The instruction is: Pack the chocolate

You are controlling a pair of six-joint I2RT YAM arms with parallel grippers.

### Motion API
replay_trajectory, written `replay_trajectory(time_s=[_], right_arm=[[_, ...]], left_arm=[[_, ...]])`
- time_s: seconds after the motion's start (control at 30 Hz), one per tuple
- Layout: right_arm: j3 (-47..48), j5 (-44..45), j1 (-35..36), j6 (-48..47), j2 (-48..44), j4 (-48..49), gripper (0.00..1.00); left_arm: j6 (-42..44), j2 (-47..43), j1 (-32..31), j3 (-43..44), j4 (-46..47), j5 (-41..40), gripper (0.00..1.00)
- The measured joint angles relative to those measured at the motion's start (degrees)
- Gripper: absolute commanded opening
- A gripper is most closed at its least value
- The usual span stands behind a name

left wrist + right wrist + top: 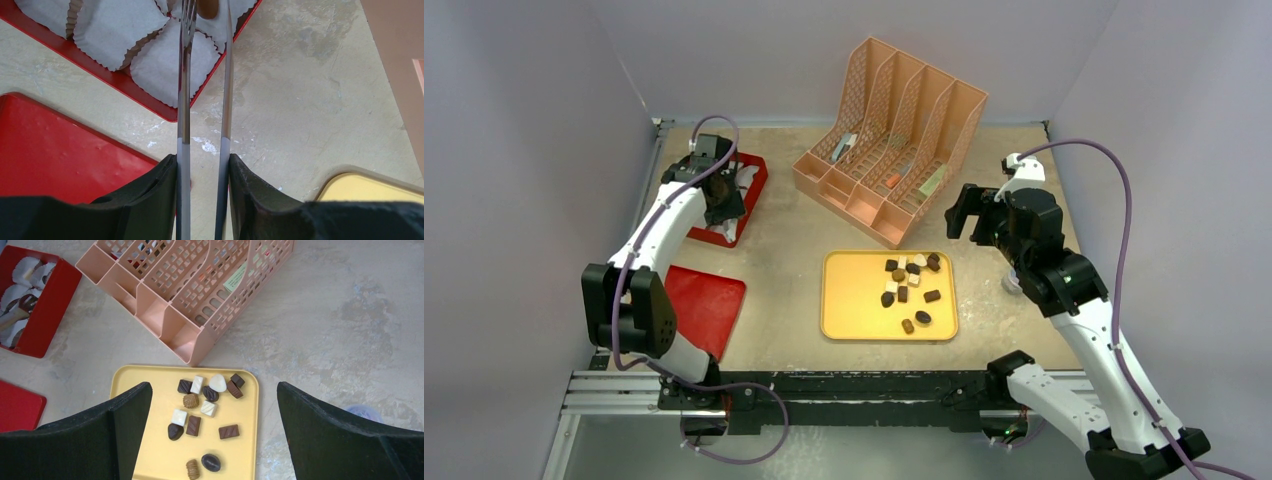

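Several chocolate pieces (909, 280), dark, caramel and white, lie on a yellow tray (844, 300); they also show in the right wrist view (202, 407). My left gripper (717, 203) holds metal tongs (184, 100). The tong tips are open around a caramel-brown chocolate (207, 7) in the white cup liners (170, 65) of a red box (752, 185). My right gripper (964, 215) is open and empty, raised to the right of the tray; its jaws stand wide apart in the right wrist view (212, 386).
A red lid (709, 300) lies flat at the front left. A peach file organizer (894, 140) stands behind the tray. Grey walls close in the table on three sides.
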Motion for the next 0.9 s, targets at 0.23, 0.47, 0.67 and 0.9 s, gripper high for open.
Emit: replay_trajectory(time_s=[0.23, 0.47, 0.67, 0.9], right_arm=[[0.0, 0.0, 0.0, 0.0, 0.0, 0.0, 0.97], [0.0, 0.0, 0.0, 0.0, 0.1, 0.0, 0.97], [0.0, 0.0, 0.0, 0.0, 0.1, 0.0, 0.97], [0.0, 0.0, 0.0, 0.0, 0.0, 0.0, 0.97]], left_arm=[[0.0, 0.1, 0.0, 0.0, 0.0, 0.0, 0.38], [-0.2, -1.8, 0.0, 0.0, 0.0, -0.5, 0.38], [-0.1, -7.3, 0.0, 0.6, 0.0, 0.5, 0.37], [0.7, -12.9, -0.4, 1.1, 0.0, 6.5, 0.36]])
